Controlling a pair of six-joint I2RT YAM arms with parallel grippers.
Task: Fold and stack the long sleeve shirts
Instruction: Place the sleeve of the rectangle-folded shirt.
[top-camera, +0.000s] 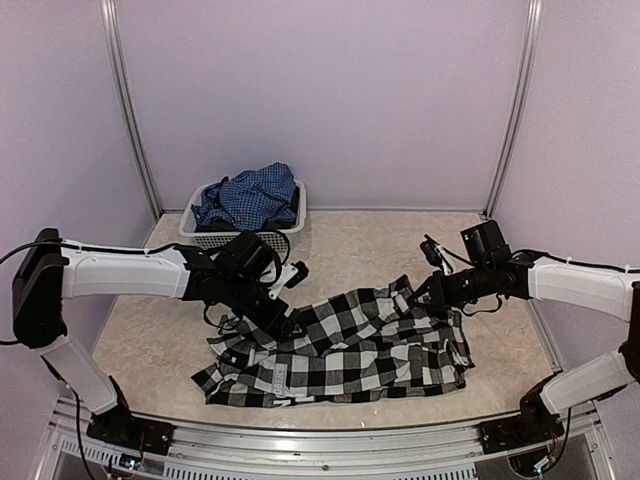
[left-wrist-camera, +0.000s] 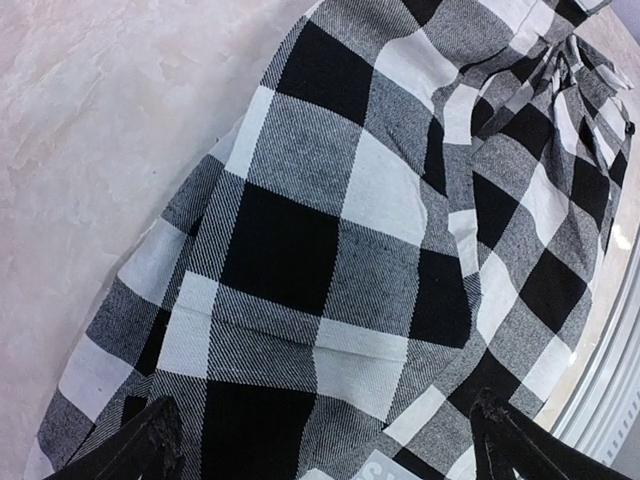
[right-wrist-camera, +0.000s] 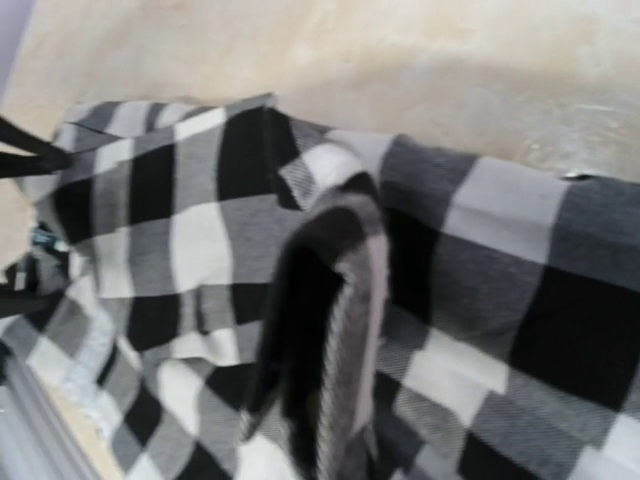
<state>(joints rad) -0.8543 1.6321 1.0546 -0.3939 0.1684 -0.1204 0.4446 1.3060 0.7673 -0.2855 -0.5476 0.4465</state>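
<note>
1. Cloth first: the black-and-white shirt (top-camera: 350, 350) lies rumpled on the tabletop (top-camera: 350, 235) between the two arms. That puts it where both can reach it. No neat fold shows yet.
2. The blue shirt (top-camera: 250, 195) is heaped in the white mesh basket (top-camera: 215, 238) at the back left, well apart from the work and likely waiting its turn.
3. The left gripper (top-camera: 280, 312) hovers low over the checked shirt's left part, jaws wide apart and holding nothing. In its wrist view cloth fills the space beneath them, so it looks poised to take hold there.
4. The right gripper (top-camera: 428, 290) sits at the shirt's far right edge, jaws together. Its wrist view shows a ridge of cloth rising toward the camera, so I judge that it pinches this ridge, probably to lift or tension that side.
5. The task looks to be at an early stage: one shirt is being straightened and nothing is stacked.
</note>
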